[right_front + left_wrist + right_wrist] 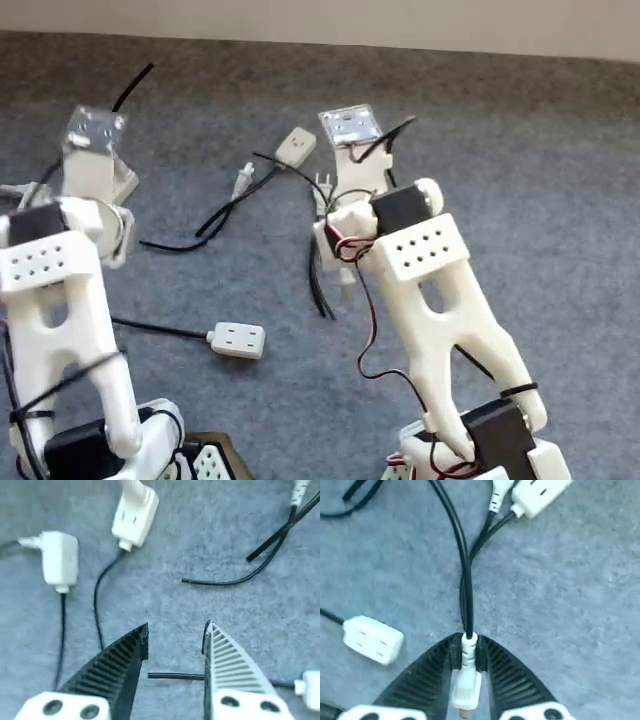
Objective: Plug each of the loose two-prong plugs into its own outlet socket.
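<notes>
Over the grey tabletop (570,605) | right pincer (468,641) pinched shut on a white plug (466,685) | left pincer (176,627) gaping, empty | socket (372,639) lies nearby | tip imo: square the prongs to its slots, then push straight

Bare carpet (570,190) beside the right arm (440,300) gives passage (black cords (215,215) cross the middle).

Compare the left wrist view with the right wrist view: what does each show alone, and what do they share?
Only the left wrist view: the left gripper open and empty, a black cable crossing beneath it. Only the right wrist view: the right gripper shut on a white plug, its cord leading away. Both: grey carpet and white outlet sockets.
</notes>
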Motion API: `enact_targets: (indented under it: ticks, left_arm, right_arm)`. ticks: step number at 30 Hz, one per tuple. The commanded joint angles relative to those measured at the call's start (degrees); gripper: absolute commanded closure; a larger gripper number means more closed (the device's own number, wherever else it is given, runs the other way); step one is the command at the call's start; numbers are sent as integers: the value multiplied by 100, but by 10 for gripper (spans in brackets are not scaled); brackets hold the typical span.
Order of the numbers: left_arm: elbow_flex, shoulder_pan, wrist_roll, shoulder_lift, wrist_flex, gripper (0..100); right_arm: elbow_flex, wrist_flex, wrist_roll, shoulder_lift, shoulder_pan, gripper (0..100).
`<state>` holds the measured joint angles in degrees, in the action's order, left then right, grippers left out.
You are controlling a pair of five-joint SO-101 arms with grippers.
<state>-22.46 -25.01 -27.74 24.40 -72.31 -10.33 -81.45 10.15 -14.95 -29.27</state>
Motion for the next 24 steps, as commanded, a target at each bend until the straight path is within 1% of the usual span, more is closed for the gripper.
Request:
enact_targets:
  ticks: [1,2,5,6,9,11,13,15,17,21,24]
  left_arm:
    - [1112,312,-932,84,-888,815]
    - [1376,374,-1046,84,-1125,815]
    - [2062,418,-1090,84,-1670,814]
    - [2264,426,-1090,92,-1776,814]
    - [2756,629,-1090,189,-1934,813]
    - [2818,796,-1090,567,-1890,811]
    - [2633,954,-1073,1182,-1873,783]
    - [2079,1147,-1055,1903,-1653,763]
    - [1138,1358,-1002,2633,-1248,761]
    - [-1253,1578,-457,4004,-9,758]
    - [-2791,1833,-44,4971,774,752]
  right_arm:
    - [286,382,571,-48,-48,994]
    - [286,444,554,-48,-48,994]
    - [286,593,527,-84,31,994]
    - [303,664,325,-66,75,994]
    - [303,1174,-756,-66,84,994]
    - [295,1464,-818,-75,22,994]
    - [303,1640,-527,-48,13,994]
    - [303,1736,-343,-48,4,994]
    - [286,1754,-193,-48,4,994]
    - [277,1754,325,-48,-4,994]
    - [259,1815,668,-48,-4,994]
